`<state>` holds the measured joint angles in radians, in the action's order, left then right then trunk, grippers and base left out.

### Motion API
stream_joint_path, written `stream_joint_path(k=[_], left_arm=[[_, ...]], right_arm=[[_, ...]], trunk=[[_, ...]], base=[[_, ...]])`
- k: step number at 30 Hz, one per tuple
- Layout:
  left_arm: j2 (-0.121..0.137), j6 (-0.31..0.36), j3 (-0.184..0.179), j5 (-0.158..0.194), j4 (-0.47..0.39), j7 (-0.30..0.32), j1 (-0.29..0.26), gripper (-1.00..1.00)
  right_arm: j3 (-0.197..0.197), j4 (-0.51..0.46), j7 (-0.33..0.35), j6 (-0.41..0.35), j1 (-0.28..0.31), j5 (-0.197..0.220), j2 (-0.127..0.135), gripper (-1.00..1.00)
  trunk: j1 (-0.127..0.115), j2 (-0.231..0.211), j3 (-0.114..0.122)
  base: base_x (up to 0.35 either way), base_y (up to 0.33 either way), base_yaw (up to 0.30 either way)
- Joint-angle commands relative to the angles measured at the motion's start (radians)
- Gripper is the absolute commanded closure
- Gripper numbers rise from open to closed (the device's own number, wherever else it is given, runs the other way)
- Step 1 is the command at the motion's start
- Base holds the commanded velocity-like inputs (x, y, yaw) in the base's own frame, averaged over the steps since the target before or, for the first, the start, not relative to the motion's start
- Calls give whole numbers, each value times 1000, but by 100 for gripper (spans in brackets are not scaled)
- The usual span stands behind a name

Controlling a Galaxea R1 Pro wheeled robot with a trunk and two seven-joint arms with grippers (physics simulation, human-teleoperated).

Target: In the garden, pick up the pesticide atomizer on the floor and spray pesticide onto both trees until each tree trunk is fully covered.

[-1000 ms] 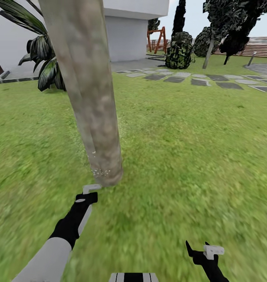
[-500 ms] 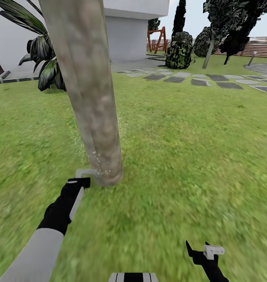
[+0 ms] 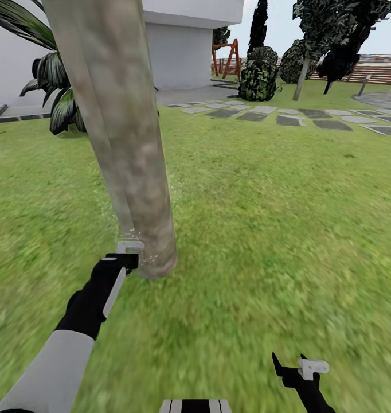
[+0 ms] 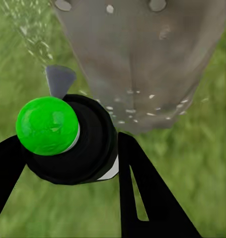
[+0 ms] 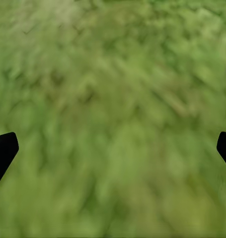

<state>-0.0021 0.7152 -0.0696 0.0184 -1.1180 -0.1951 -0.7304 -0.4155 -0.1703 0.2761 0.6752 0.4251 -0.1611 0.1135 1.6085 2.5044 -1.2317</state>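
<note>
Green-capped black pesticide atomizer (image 4: 68, 139) just beside the thick, pale mottled tree trunk (image 3: 124, 149), white droplets at its base.

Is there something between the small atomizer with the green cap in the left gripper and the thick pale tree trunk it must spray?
Nothing visible. The left gripper holds the green-capped pesticide atomizer close to the thick pale grey-brown trunk; white droplets speckle its bark.

The left end effector (image 4: 68, 148) grips the green-capped pesticide atomizer (image 4: 68, 139), pale droplets speckling the tree trunk (image 4: 142, 59) beyond.
</note>
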Motion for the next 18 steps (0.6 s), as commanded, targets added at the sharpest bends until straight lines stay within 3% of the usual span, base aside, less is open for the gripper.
stream_joint_path(k=[1, 2, 4, 6, 7, 9, 11, 14, 18], left_arm=[[-1, 7, 1, 0, -33, 1, -1, 100], [0, 22, 2, 3, -49, 1, -2, 100], [12, 101, 8, 45, -91, 3, -19, 100], [48, 149, 48, 97, -122, 10, -40, 100], [72, 159, 59, 110, -134, 43, -45, 100], [95, 181, 64, 117, -142, 108, -53, 100], [97, 209, 60, 119, -148, 145, -61, 100], [86, 239, 56, 120, -195, 152, -64, 100], [76, 285, 4, 121, -252, 154, -81, 100]], right_arm=[[0, 0, 0, 0, 0, 0, 0, -100], [0, 0, 0, 0, 0, 0, 0, -100], [0, 0, 0, 0, 0, 0, 0, -100], [0, 0, 0, 0, 0, 0, 0, -100], [0, 0, 0, 1, 0, 0, 0, -100], [0, 0, 0, 0, 0, 0, 0, -100], [0, 0, 0, 0, 0, 0, 0, -100], [0, 0, 0, 0, 0, 0, 0, -100], [0, 0, 0, 0, 0, 0, 0, -100]], trunk=[[0, 0, 0], [0, 0, 0], [0, 0, 0], [0, 0, 0], [0, 0, 0], [0, 0, 0], [0, 0, 0], [0, 0, 0], [0, 0, 0]], base=[[12, 0, 0], [6, 0, 0], [2, 0, 0], [0, 0, 0], [0, 0, 0], [0, 0, 0], [0, 0, 0], [0, 0, 0], [0, 0, 0]])
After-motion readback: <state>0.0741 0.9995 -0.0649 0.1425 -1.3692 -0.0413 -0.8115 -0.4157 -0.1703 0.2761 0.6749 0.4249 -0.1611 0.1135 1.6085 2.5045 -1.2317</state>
